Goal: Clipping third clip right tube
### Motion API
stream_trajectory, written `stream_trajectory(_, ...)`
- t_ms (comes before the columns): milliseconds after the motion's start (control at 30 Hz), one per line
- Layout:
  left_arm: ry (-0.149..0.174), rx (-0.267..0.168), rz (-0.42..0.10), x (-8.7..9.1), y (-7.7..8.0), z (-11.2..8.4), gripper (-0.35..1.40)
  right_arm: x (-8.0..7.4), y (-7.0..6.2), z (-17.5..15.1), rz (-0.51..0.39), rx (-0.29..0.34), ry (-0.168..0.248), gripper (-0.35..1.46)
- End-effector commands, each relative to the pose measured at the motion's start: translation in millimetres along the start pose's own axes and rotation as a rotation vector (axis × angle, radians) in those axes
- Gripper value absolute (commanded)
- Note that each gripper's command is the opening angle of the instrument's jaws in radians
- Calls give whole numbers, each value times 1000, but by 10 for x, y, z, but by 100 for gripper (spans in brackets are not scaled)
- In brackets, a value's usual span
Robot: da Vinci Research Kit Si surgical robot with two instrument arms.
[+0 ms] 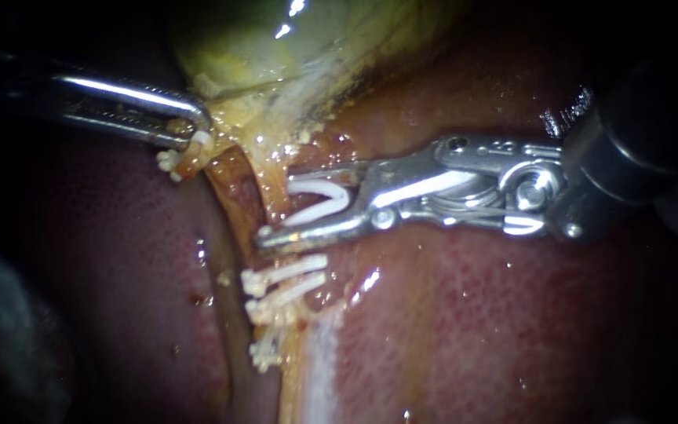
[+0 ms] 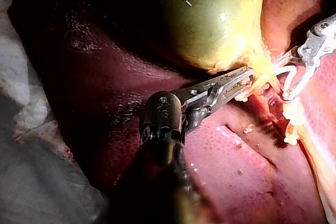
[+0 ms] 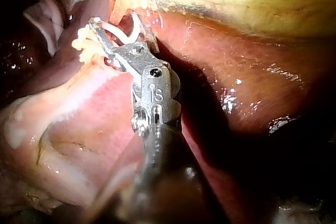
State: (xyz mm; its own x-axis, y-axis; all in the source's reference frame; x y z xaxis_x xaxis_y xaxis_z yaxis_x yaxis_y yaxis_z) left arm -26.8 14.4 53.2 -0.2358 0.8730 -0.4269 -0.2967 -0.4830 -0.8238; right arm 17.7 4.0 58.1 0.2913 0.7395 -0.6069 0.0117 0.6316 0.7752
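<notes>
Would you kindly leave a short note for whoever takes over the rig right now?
Left instrument: jaws shut on tissue below the gallbladder.
Right instrument: jaws wide apart and holding the new clip, which is not yet closed. Its mouth is at the tube.
Done: closed clips already sit across the tube, just beyond the right jaws.
Left: check that the tube lies fully between the new clip's legs, then squeeze it shut, let go and back out.
</notes>
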Motion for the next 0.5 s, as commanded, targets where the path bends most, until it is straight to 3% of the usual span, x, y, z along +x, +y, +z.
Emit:
stream_trajectory(33,0,0,0,0,0,0,-35,0,0,1,11,12,6,50)
stream_trajectory(233,0,0,0,0,0,0,-35,-2,-2,2,77,105,53,49)
stream_trajectory(500,0,0,0,0,-1,0,-35,-9,-5,15,93,164,61,48)
